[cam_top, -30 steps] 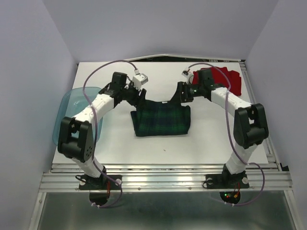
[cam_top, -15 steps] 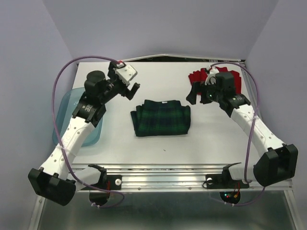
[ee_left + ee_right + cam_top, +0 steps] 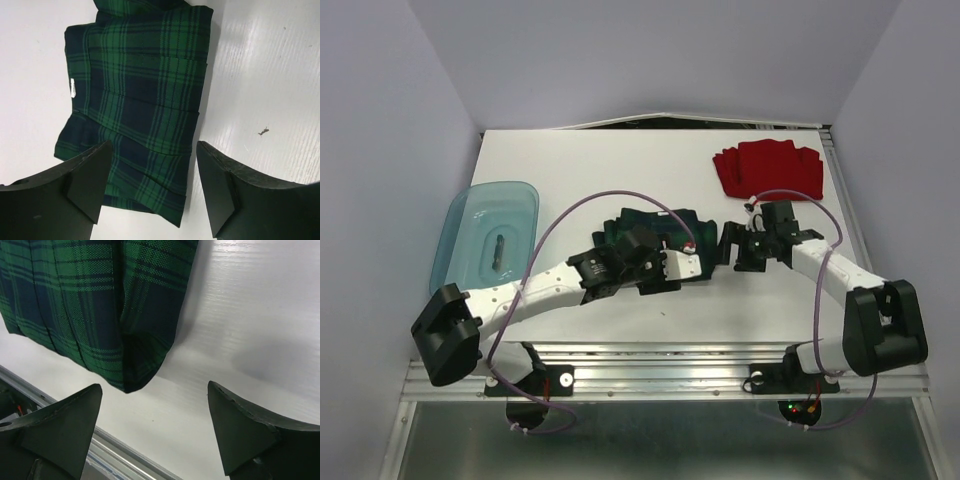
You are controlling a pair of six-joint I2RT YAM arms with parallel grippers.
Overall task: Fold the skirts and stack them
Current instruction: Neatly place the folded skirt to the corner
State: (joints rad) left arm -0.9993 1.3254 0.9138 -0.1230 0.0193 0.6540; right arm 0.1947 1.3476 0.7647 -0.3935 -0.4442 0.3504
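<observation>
Folding step, plaid skirt (image 3: 140, 90): lay flat at centre of the desk (image 3: 570, 170), seemingly part-folded; red skirt (image 3: 767, 168) lay folded at upper right. My left jaws stood open above the plaid's lower edge, my right jaws open beside its lower right corner, both empty. I judged best: pinch matching corners through all layers, lift evenly.
</observation>
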